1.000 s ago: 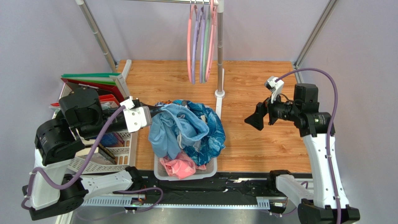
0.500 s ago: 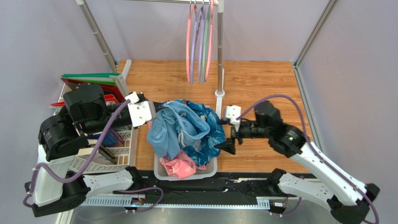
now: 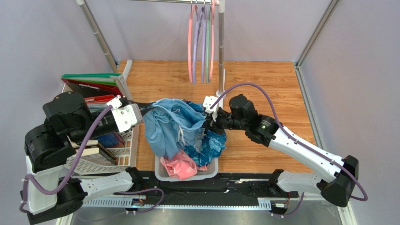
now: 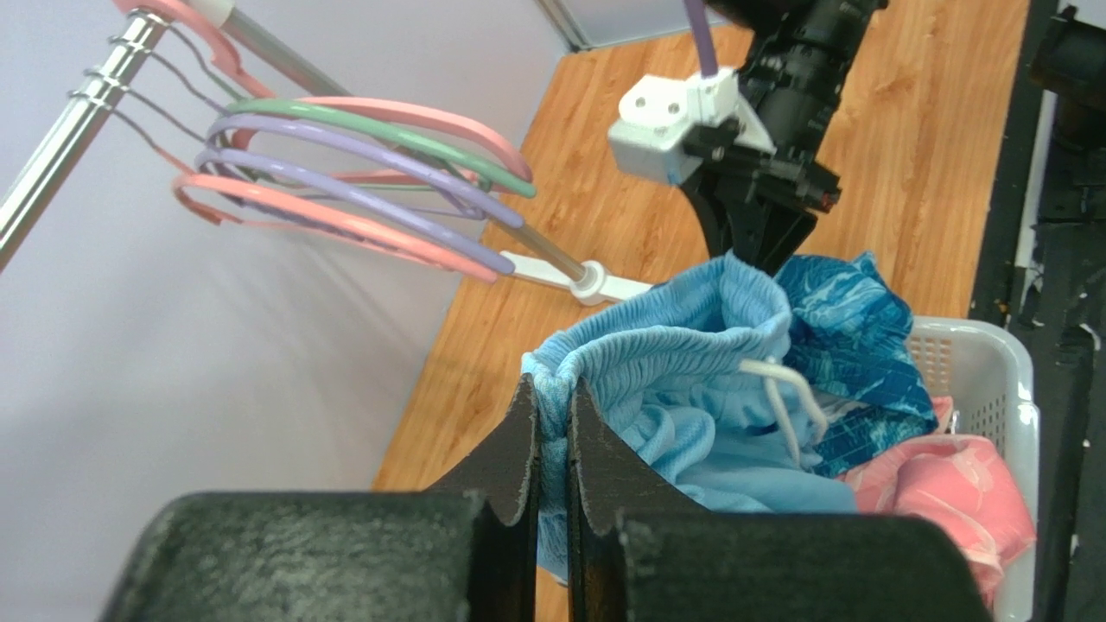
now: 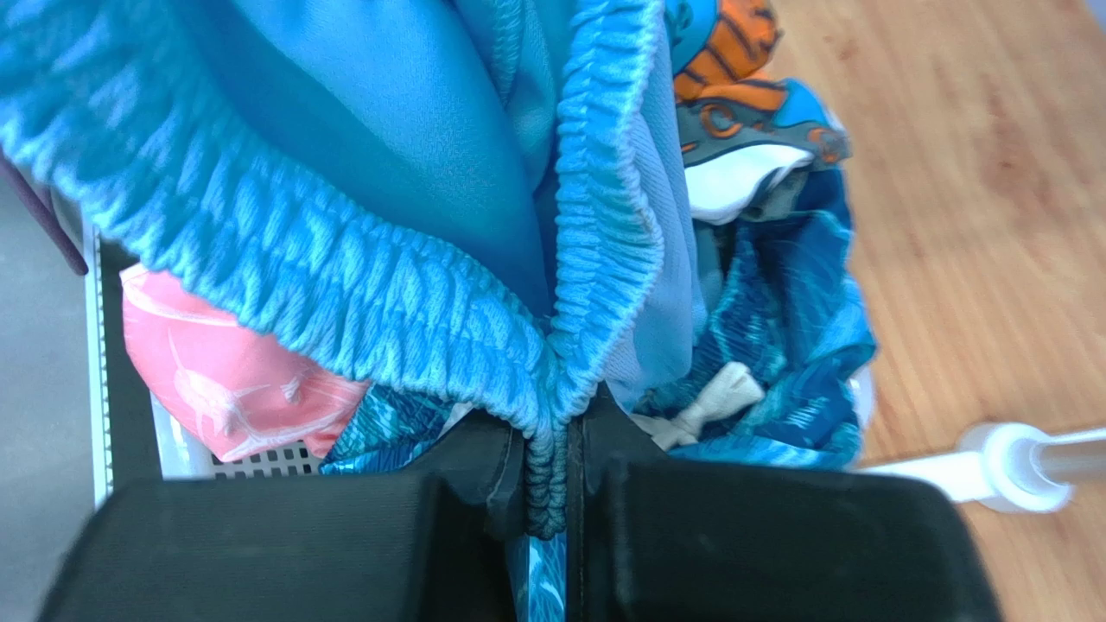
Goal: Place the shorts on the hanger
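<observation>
Although the shorts (image 3: pixel 171 126) hang stretched between both claws over the basket (image 3: pixel 212 168), the hanger (image 3: pixel 189 47) waits on the rail (image 4: pixel 52 156), well beyond them, so hanging is not yet done. Left claw (image 4: pixel 552 417) and right claw (image 5: pixel 552 456) each pinch the waistband (image 4: pixel 649 347) tight, at opposite ends.
</observation>
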You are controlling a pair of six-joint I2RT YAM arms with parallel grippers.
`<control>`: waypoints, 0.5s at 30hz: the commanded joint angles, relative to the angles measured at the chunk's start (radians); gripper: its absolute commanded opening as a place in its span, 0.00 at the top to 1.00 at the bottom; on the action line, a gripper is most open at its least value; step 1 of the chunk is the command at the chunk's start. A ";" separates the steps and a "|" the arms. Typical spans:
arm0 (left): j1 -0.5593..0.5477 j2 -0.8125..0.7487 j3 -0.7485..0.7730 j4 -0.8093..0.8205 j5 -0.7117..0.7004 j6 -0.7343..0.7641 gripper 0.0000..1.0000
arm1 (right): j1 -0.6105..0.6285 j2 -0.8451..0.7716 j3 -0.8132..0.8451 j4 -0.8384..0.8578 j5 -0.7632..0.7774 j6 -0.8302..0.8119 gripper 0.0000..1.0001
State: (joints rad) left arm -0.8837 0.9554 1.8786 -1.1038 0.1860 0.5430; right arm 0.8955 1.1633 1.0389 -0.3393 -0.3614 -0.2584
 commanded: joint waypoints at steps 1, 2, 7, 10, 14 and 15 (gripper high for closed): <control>0.006 -0.021 0.004 0.113 -0.120 -0.022 1.00 | 0.005 -0.100 0.133 -0.038 0.065 0.010 1.00; 0.009 -0.024 -0.001 0.130 -0.147 -0.011 1.00 | 0.005 -0.132 0.142 -0.050 0.071 0.008 1.00; 0.011 -0.037 0.016 0.211 -0.218 0.041 1.00 | 0.005 -0.166 0.271 -0.118 0.101 0.005 1.00; 0.009 -0.023 0.068 0.246 -0.214 0.090 1.00 | 0.005 -0.159 0.367 -0.148 0.104 -0.005 1.00; 0.009 0.008 0.174 0.280 -0.218 0.147 1.00 | 0.005 -0.122 0.563 -0.236 0.119 -0.012 1.00; 0.009 0.026 0.226 0.282 -0.218 0.153 1.00 | 0.005 -0.116 0.596 -0.244 0.125 -0.013 1.00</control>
State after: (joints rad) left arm -0.8791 0.9524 1.9656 -0.9470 0.0006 0.6247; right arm 0.8955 1.0298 1.4773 -0.5461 -0.2707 -0.2596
